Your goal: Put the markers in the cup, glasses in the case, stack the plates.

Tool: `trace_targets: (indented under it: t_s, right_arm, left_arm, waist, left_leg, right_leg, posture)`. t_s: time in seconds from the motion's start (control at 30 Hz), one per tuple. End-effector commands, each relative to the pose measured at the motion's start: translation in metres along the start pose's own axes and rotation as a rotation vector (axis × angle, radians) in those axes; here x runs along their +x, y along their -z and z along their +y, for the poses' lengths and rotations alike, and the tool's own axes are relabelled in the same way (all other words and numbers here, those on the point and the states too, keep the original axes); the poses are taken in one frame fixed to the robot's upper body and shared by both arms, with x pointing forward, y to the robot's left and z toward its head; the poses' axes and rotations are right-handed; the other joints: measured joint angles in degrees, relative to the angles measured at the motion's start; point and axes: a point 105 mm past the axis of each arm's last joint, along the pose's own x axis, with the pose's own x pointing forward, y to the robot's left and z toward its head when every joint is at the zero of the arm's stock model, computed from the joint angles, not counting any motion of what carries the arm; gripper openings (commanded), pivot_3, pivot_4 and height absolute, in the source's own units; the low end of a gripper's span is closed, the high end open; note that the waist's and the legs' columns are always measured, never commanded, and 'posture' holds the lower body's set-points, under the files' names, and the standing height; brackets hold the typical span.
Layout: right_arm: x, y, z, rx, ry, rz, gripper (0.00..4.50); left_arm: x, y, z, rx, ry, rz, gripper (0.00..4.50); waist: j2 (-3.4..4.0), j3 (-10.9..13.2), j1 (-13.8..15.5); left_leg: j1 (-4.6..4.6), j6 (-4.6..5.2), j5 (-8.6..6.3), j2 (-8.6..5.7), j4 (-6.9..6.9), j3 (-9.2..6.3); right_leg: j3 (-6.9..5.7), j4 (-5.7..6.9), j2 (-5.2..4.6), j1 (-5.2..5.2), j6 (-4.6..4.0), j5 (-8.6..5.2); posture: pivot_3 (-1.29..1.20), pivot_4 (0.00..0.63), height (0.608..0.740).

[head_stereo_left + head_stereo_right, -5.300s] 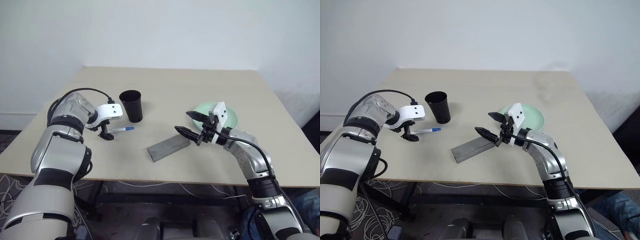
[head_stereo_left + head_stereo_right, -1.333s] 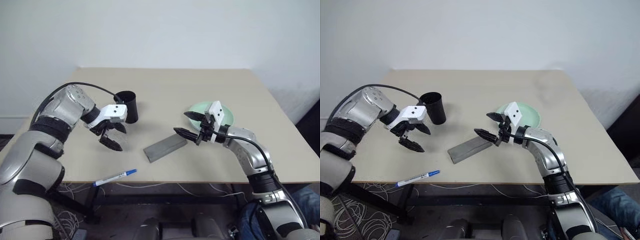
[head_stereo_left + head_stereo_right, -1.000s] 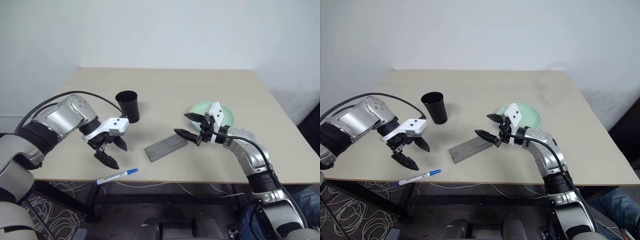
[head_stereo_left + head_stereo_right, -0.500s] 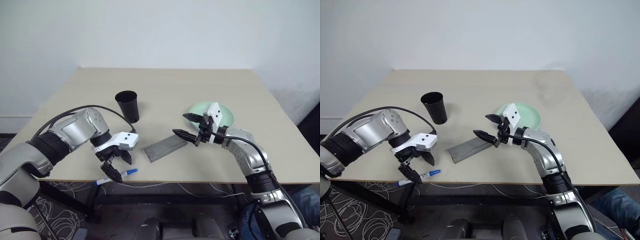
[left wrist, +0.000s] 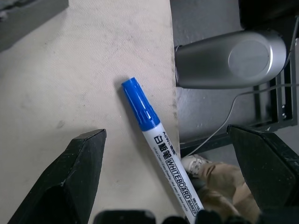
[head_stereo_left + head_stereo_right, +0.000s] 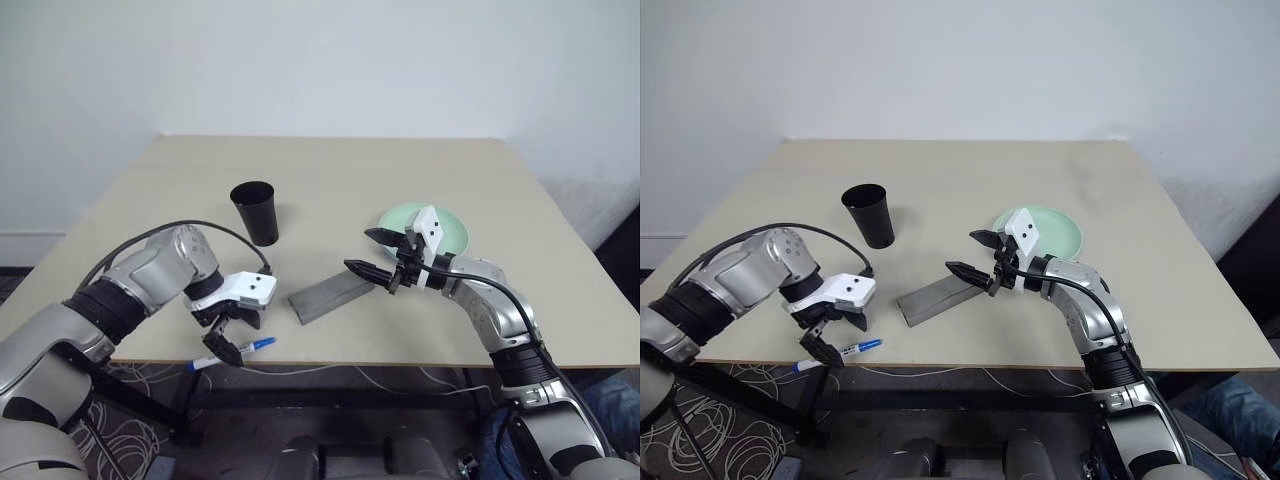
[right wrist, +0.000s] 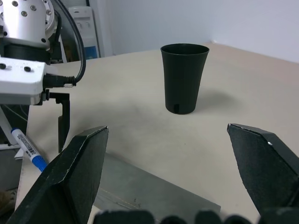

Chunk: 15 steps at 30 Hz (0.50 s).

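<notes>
My left gripper (image 6: 232, 334) hangs wide open over the whiteboard marker (image 5: 156, 151) at the table (image 6: 330, 180) edge, holding nothing. My right gripper (image 6: 372, 251) is wide open and empty above the grey case (image 6: 333, 296).

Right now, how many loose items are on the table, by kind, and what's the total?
White whiteboard marker with blue cap: 1
Tall black plastic cup: 1
Flat grey rectangular case: 1
Pale mint green round plate: 1, partly hidden by the right arm; whether another plate lies under it cannot be told
Total: 4
</notes>
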Motion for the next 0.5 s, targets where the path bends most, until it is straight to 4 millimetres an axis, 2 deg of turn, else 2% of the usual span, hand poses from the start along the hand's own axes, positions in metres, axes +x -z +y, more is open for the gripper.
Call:
trace_targets:
  t_s: [0.03,0.5]
  right_arm:
    - [0.0008,-0.0161,0.0016,-0.047,-0.011,-0.040,4.41]
    - [0.0009,-0.0156,0.0015,-0.046,-0.004,-0.043,4.41]
  left_arm:
    - [-0.0084,-0.0020,0.0030,0.032,-0.048,0.012,4.49]
    - [-0.0021,0.0042,0.0024,0.064,-0.060,0.059,4.49]
  waist:
    - [0.00,0.0,0.0]
    - [0.02,0.0,0.0]
  left_leg:
    - [0.00,0.00,0.00,0.00,0.00,0.00]
    - [0.01,0.00,0.00,0.00,-0.01,0.00]
  right_leg:
    - [0.00,0.00,0.00,-0.01,0.00,0.00]
    - [0.00,0.00,0.00,0.00,0.00,0.00]
  posture:
    - [0.00,0.000,0.740]
    - [0.00,0.000,0.740]
